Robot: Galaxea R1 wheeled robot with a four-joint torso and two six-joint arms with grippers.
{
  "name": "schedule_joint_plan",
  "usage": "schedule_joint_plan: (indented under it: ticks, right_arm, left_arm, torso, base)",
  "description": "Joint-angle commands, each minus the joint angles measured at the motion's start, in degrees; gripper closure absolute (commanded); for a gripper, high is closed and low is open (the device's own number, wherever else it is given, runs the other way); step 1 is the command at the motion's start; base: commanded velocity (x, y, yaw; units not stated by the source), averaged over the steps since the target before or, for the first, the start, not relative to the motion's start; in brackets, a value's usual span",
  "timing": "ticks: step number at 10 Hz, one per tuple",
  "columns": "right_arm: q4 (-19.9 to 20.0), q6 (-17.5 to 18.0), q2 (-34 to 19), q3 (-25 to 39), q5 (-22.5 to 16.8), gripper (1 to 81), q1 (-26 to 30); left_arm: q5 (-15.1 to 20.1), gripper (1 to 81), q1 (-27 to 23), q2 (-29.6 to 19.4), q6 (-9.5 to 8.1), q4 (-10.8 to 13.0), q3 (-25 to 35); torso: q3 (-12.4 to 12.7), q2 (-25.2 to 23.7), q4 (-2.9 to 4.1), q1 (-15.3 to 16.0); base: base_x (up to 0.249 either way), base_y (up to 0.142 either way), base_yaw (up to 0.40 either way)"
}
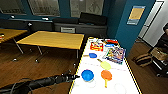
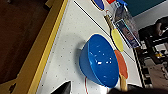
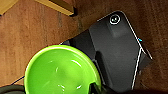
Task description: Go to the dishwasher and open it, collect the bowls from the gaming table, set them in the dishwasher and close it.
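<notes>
The gaming table [image 1: 80, 65] has a glossy white top and yellow sides and stands ahead on the right. A blue bowl [image 1: 87, 75] stands upright near its left edge. My left arm reaches in from the lower left, and my left gripper [image 1: 75, 77] is at the table's edge, just short of the bowl. In the left wrist view the blue bowl [image 2: 100, 60] looms large, with my left gripper [image 2: 94, 89] open and one dark fingertip [image 2: 63, 88] off to its side. My right gripper [image 3: 96, 87] is shut on the rim of a light green bowl [image 3: 60, 72], held above the floor.
Orange [image 1: 106, 75], yellow [image 1: 105, 65] and blue [image 1: 92, 55] paddles and board-game boxes [image 1: 115, 54] lie on the white top. Yellow-wood tables [image 1: 53, 39] stand to the left on a dark wooden floor. A teal pillar [image 1: 130, 27] rises to the right. My dark base [image 3: 115, 50] is below the green bowl.
</notes>
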Motion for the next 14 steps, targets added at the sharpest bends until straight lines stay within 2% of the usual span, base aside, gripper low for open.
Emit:
schedule_joint_plan:
  ticks: [1,6,8,11,14]
  right_arm:
    - [-1.26,0.02,-2.27,0.63,-2.33,81.1,1.59]
    - [-1.26,0.02,-2.09,0.36,-2.33,81.1,1.59]
    - [-1.26,0.02,-2.09,0.45,-2.33,81.1,1.68]
    - [-1.26,0.02,-2.09,0.36,-2.42,81.1,1.68]
    - [-1.26,0.02,-2.01,0.36,-2.33,81.1,1.68]
  left_arm:
    - [1.13,1.0,-8.63,2.89,-0.34,-0.09,-0.72]
    - [0.96,1.0,-8.45,5.09,-0.25,0.09,-1.77]
    - [-1.06,1.0,-8.37,5.79,-0.34,-0.09,-3.71]
    - [-1.15,1.0,-8.19,8.25,-0.25,0.09,-7.83]
    - [-1.24,1.0,-6.87,10.01,0.1,0.09,-9.07]
  torso:
    - [0.0,0.0,0.0,0.0]
    - [-0.02,0.0,0.0,0.0]
    - [-0.02,0.0,0.0,0.0]
    - [-0.02,0.0,0.0,0.0]
    - [-0.02,0.0,0.0,0.0]
  base:
    - [0.0,0.0,0.0]
    - [0.0,0.0,0.0]
    - [0.0,0.0,0.0]
    - [0.0,0.0,0.0]
    - [0.0,0.0,0.0]
